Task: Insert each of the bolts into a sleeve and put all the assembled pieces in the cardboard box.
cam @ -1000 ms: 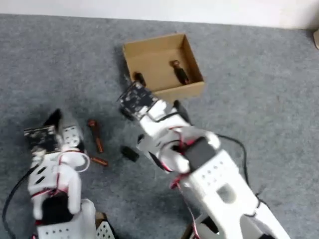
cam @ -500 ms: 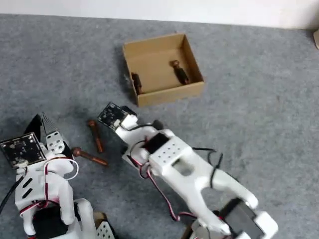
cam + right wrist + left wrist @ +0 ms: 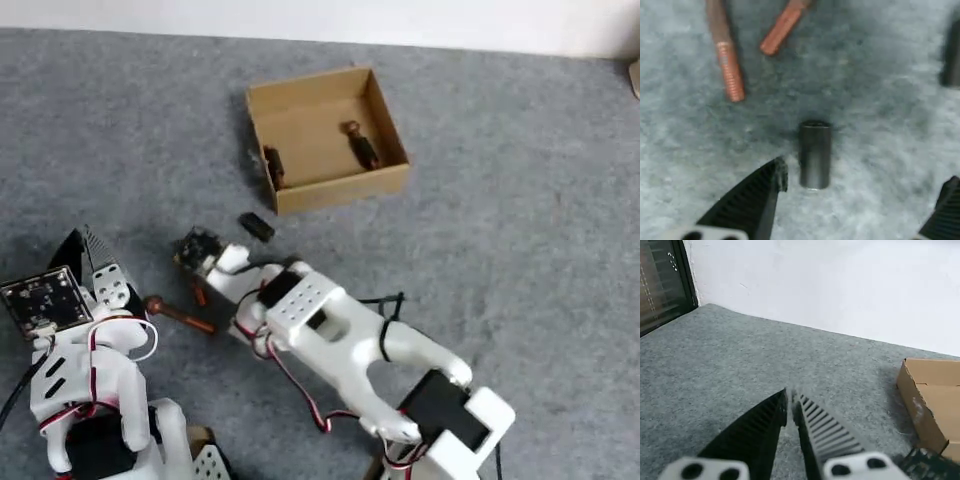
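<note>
The cardboard box (image 3: 325, 135) holds two assembled pieces (image 3: 275, 166) (image 3: 360, 146). In the high view my right gripper (image 3: 200, 250) hangs low over the carpet near the copper bolts; one bolt (image 3: 180, 313) lies beside it. The right wrist view has a dark sleeve (image 3: 814, 154) lying inside my open right gripper (image 3: 865, 177), close to one finger (image 3: 760, 197). Two copper bolts (image 3: 725, 60) (image 3: 785, 25) lie just beyond the sleeve. A black sleeve (image 3: 256, 227) rests on the carpet in front of the box. My left gripper (image 3: 790, 396) is shut and holds nothing, lifted at the left (image 3: 85, 248).
Grey carpet covers the table. The box (image 3: 930, 400) also stands off to the side in the left wrist view, with a white wall behind. Another dark piece (image 3: 952, 65) shows at the edge of the right wrist view.
My right arm has swung away from the box and down towards the loose bolts. My left arm drew back a second ago and has since kept still. A black sleeve near the box has come into sight.
</note>
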Robot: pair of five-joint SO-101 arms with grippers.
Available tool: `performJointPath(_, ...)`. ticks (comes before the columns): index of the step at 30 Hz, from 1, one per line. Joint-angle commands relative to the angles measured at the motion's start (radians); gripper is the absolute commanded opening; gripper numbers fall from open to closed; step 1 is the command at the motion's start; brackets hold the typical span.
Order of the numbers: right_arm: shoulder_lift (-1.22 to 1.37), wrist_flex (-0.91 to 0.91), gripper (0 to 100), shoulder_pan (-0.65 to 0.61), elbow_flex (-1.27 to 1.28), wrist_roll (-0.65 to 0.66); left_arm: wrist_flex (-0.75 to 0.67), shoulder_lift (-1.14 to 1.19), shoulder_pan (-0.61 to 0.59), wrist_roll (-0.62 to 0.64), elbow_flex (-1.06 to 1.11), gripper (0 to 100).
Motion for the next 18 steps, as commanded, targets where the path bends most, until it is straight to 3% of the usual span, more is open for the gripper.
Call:
performJointPath(1,-0.008,-0.018,41.4,-0.018,-0.021,0.011,0.005,-0.001,-0.007,0.003,-0.031,4)
performJointPath(14,0.193,-0.059,41.2,-0.012,-0.025,-0.058,0.005,-0.001,-0.01,0.003,-0.03,4)
performJointPath(16,0.205,-0.028,36.1,-0.012,-0.071,-0.058,0.003,-0.001,-0.01,0.003,-0.021,4)
performJointPath(18,0.205,-0.013,22.5,-0.012,-0.104,-0.058,0.002,-0.001,-0.01,0.003,-0.007,4)
